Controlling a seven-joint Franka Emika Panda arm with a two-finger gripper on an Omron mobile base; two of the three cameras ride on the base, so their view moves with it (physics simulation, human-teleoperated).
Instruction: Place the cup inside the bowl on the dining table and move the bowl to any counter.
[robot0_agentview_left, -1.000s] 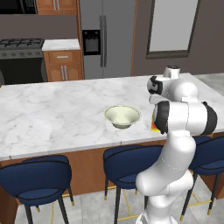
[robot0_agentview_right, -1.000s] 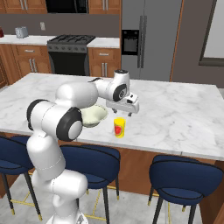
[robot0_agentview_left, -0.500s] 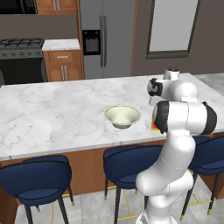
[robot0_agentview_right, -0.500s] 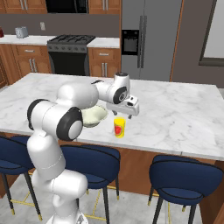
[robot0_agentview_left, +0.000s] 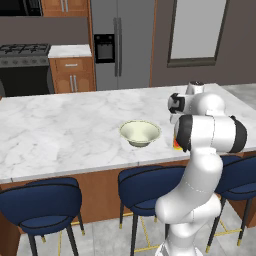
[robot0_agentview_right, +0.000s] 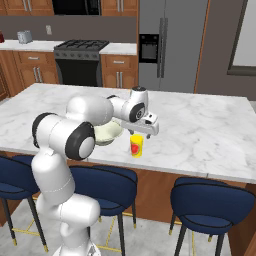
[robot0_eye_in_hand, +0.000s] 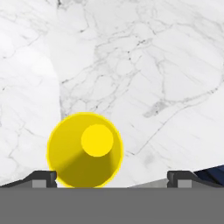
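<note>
The small yellow cup (robot0_agentview_right: 136, 145) with a red patch stands upright on the dining table (robot0_agentview_right: 210, 135), close to its near edge. Just left of it sits the wide pale bowl (robot0_agentview_right: 111, 133), half hidden by my forearm; the left base view shows the bowl (robot0_agentview_left: 140, 133) whole and a sliver of the cup (robot0_agentview_left: 176, 144) behind my arm. My gripper (robot0_agentview_right: 143, 133) points down just above the cup, open and holding nothing. From the hand view, the cup (robot0_eye_in_hand: 85, 151) lies below the open gripper (robot0_eye_in_hand: 113, 178), nearer the left fingertip (robot0_eye_in_hand: 41, 178).
Navy stools (robot0_agentview_left: 42, 202) (robot0_agentview_right: 212, 202) line the table's near side. A stove (robot0_agentview_right: 80, 60), a fridge (robot0_agentview_right: 167, 42) and wood-fronted wall counters (robot0_agentview_left: 70, 51) stand across the aisle. Bare marble spreads right of the cup (robot0_agentview_right: 200, 125).
My hand has sunk a little toward the cup while staying open. Cup and bowl have not moved.
</note>
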